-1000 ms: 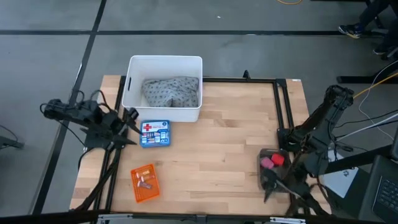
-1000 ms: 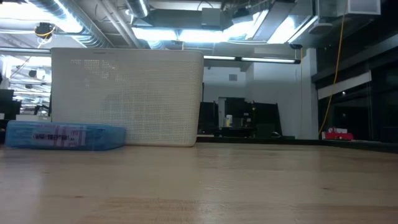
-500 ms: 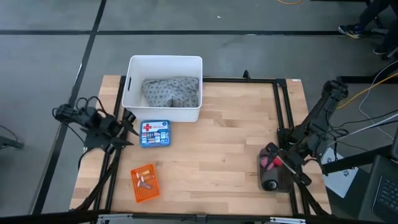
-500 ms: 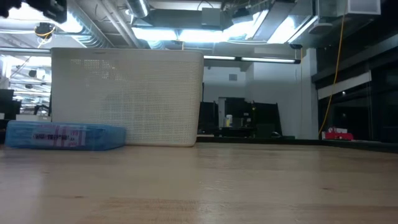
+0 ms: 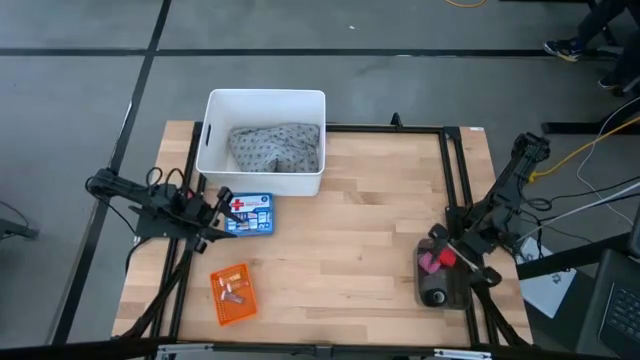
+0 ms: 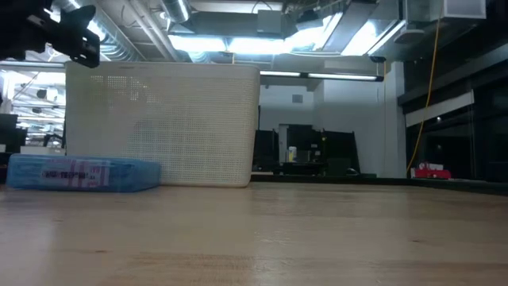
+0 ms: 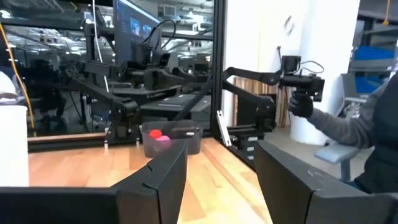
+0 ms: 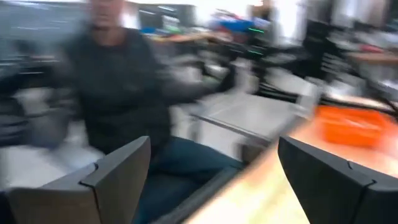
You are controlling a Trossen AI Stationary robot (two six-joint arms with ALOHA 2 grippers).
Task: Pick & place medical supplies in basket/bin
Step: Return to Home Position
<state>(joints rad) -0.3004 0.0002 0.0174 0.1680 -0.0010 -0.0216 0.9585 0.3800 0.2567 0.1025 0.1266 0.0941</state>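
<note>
The grey dotted pack (image 5: 275, 148) lies inside the white tub (image 5: 213, 108) at the table's far edge. The orange basket (image 5: 233, 294) near the near-left corner holds tiny tan pieces. The dark tray (image 5: 438, 282) at the right edge holds pink and red blocks and a black roll, and shows far off in the left wrist view (image 7: 172, 138). My left gripper (image 5: 216, 216) is open and hovers level, well above the table beside a blue first-aid box (image 5: 249, 214); the low view shows it high up (image 6: 75, 32). My right gripper (image 5: 466, 262) is open over the tray's right side.
The blue first-aid box (image 6: 83, 173) lies flat just in front of the tub (image 6: 163, 123). A black frame (image 5: 455, 170) runs along the table's left, far and right sides. Bare wood (image 5: 350, 240) lies between the tub, the basket and the tray. A person shows beyond the table in the right wrist view.
My left gripper has moved down, ending beside the blue box. My right gripper has drawn back from the tray's near end toward the far edge, and its arm is still swinging. No object has moved.
</note>
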